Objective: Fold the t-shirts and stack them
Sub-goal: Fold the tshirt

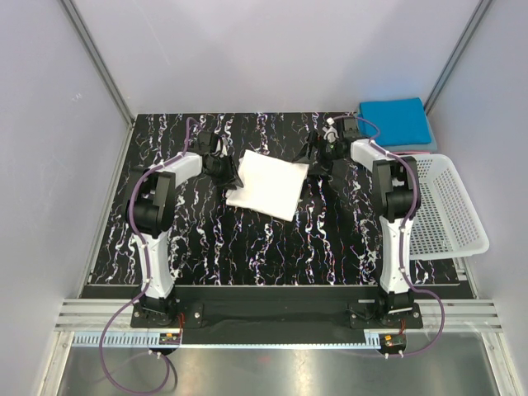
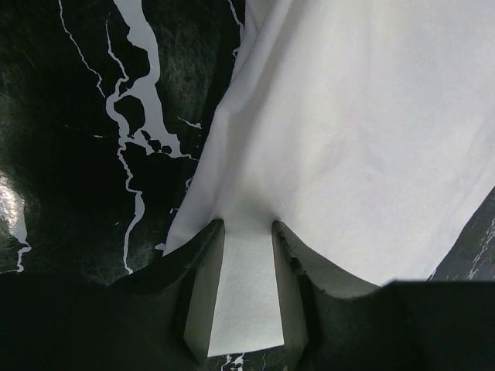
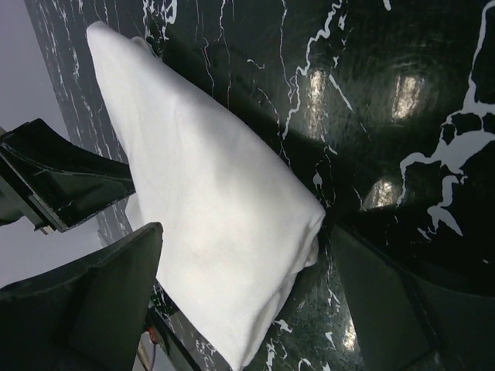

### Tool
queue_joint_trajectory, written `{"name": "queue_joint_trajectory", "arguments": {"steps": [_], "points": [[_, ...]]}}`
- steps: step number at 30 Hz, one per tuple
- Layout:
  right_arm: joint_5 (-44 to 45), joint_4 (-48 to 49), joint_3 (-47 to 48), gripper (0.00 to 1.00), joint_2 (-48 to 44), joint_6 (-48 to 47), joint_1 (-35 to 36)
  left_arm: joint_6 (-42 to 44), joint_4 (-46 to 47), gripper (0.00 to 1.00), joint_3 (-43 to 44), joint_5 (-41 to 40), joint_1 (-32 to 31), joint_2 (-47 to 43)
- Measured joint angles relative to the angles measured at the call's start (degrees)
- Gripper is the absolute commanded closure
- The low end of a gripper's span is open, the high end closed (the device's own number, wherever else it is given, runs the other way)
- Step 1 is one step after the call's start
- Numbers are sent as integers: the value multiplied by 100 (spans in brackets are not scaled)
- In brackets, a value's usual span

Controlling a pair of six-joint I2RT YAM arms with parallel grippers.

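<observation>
A folded white t-shirt lies in the middle of the black marbled table. My left gripper is at its left edge; in the left wrist view the left gripper is part open over the white t-shirt. My right gripper is at the shirt's right corner. In the right wrist view the right gripper stands wide open, its fingers on either side of the white t-shirt without touching it. A folded bright blue t-shirt rests at the back right corner.
A white plastic lattice basket sits on the table's right edge, beside the right arm. The table's front edge runs just ahead of both arm bases. Grey walls close in the left, back and right sides.
</observation>
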Motion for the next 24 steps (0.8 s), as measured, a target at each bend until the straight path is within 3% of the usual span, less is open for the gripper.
{"name": "queue_joint_trajectory", "arguments": {"steps": [12,24], "points": [[-293,-1088,905,1,420,-1064,11,0,7,62,42,2,13,35],[-555,-1729,1241,11,625,-1484,-13,-2,7,64,42,0,17,37]]}}
